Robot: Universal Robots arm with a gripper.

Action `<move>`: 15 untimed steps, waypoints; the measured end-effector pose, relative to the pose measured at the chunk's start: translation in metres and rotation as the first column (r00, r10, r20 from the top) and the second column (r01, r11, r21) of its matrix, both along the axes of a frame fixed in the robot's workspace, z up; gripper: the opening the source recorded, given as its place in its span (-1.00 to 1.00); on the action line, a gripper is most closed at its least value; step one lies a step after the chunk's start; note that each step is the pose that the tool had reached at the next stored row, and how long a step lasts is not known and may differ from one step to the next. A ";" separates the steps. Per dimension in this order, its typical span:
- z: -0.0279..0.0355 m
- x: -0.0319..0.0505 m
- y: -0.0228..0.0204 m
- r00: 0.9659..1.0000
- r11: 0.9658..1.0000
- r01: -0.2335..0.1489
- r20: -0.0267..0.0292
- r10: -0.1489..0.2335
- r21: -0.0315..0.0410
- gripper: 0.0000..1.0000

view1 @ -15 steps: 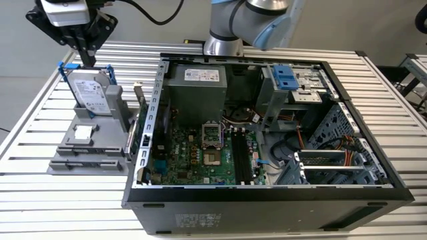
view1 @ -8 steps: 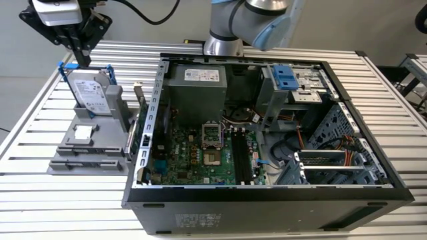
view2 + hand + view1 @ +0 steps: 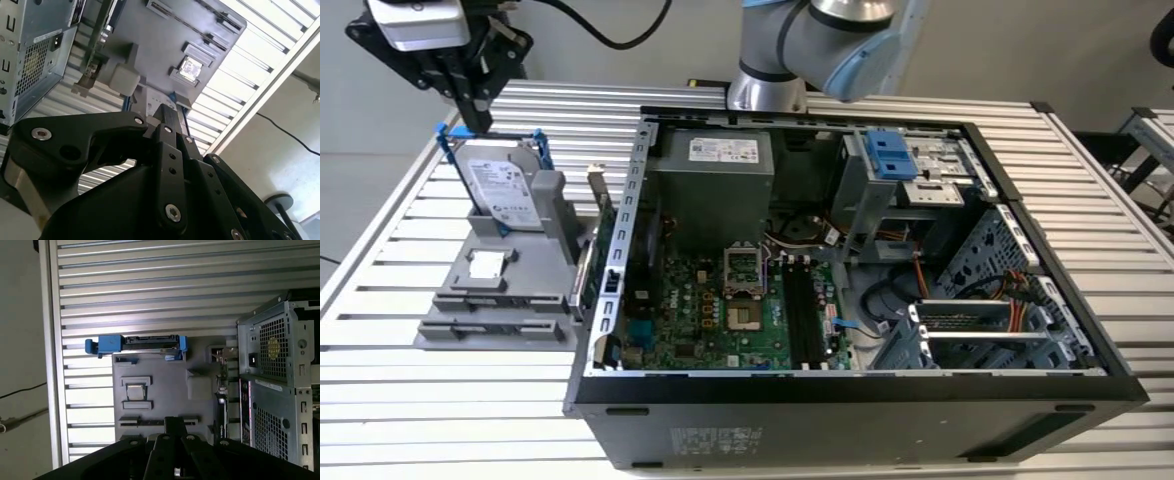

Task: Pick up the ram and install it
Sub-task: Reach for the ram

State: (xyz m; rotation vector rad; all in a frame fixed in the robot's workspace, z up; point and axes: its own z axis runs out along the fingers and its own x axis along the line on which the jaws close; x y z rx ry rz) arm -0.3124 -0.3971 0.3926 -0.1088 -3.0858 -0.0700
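My gripper (image 3: 476, 118) hangs shut and holds nothing. It is at the exterior view's far left, just above the back end of a grey parts holder (image 3: 494, 290). Both wrist views look down past its black fingers (image 3: 175, 424) (image 3: 169, 120) onto that holder (image 3: 160, 375) (image 3: 155, 45). I cannot pick out the ram. Only thin dark lines lie in the holder's long slots (image 3: 135, 421), partly behind the fingers. The green motherboard (image 3: 694, 300) lies in the open computer case (image 3: 854, 385). Its black memory slots (image 3: 803, 315) run beside the processor socket.
A hard drive (image 3: 500, 180) in a blue bracket (image 3: 110, 344) stands at the holder's back end, right under the gripper. A thin green card (image 3: 591, 235) (image 3: 220, 385) stands on edge between holder and case wall. The slatted metal table (image 3: 427, 400) ends close beside the holder.
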 end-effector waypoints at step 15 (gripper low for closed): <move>0.0000 -0.0135 0.0005 1.000 1.000 0.000 0.000 0.000 0.000 -1.00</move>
